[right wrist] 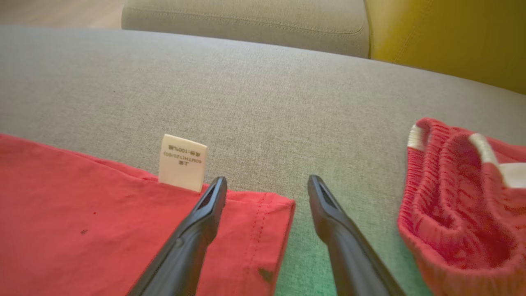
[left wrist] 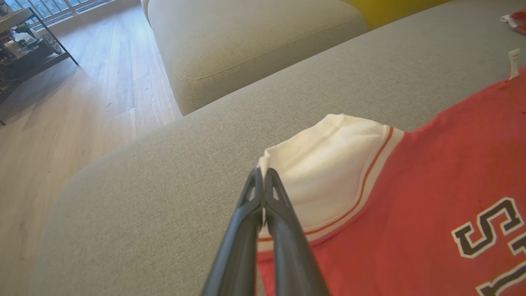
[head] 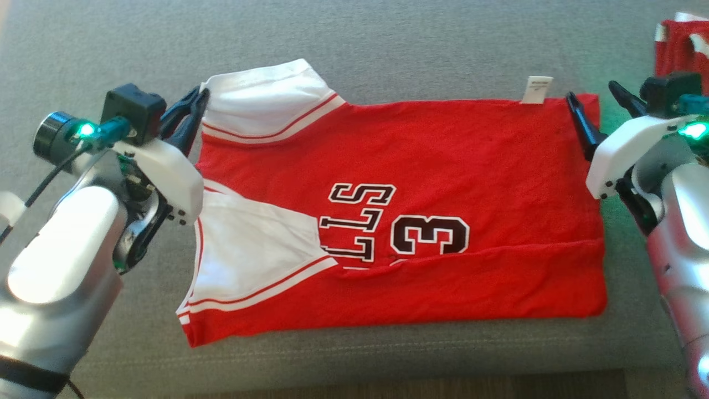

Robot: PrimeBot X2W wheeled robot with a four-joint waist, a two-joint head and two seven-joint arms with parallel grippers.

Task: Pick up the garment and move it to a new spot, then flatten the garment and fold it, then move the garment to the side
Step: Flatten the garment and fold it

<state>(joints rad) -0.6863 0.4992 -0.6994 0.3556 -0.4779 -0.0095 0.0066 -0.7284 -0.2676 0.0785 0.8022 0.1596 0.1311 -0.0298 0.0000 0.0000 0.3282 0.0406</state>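
A red jersey, the garment [head: 443, 166], lies spread on the grey cushion [head: 388, 50], its lower edge folded up as far as the number 3. My left gripper [head: 196, 102] is shut on the edge of the white sleeve [left wrist: 328, 164]; in the left wrist view the fingers [left wrist: 263, 174] are pressed together with white cloth pinched between them. At the far right corner of the garment [right wrist: 82, 205] my right gripper [right wrist: 267, 183] stands open. One of its fingers is over the red hem and the other over bare cushion. A white label [right wrist: 182, 163] sticks out beside it.
Bunched red shorts with white trim [right wrist: 460, 205] lie on the cushion just right of my right gripper. A second beige cushion [left wrist: 246, 49] and a yellow one [right wrist: 452, 37] stand behind. Wooden floor [left wrist: 61, 123] and a dark shelf [left wrist: 24, 49] lie to the left.
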